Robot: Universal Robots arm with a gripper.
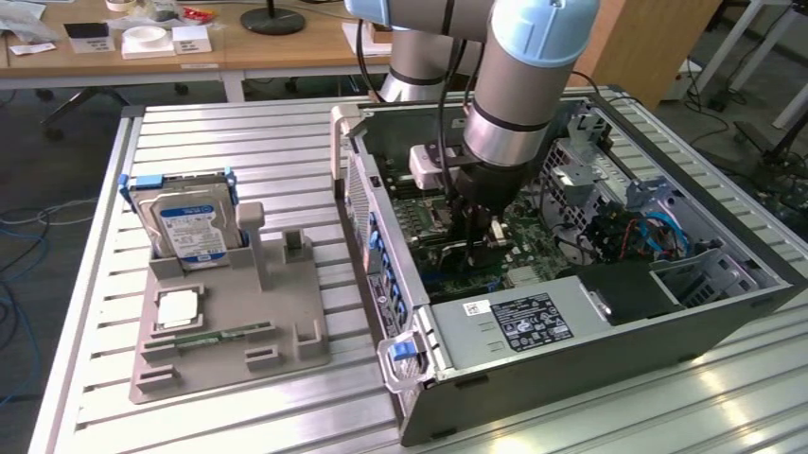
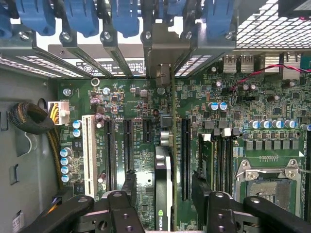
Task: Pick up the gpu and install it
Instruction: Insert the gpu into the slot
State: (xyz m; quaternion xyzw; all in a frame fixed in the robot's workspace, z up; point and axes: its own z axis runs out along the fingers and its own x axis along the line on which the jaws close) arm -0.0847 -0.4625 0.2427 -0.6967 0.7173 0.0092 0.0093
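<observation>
The gpu stands on edge in a long slot of the green motherboard, inside the open computer case. Its silver end bracket lies against the case's rear slot wall. My gripper straddles the card from above. Its two black fingers stand apart, with a gap on each side of the card, so it is open and holds nothing. In the exterior view my gripper reaches down into the middle of the case.
Blue slot latches line the rear wall, and the CPU socket sits beside the memory slots. On the exterior view's left, a grey holder carries a silver hard drive, a processor chip and a green memory stick.
</observation>
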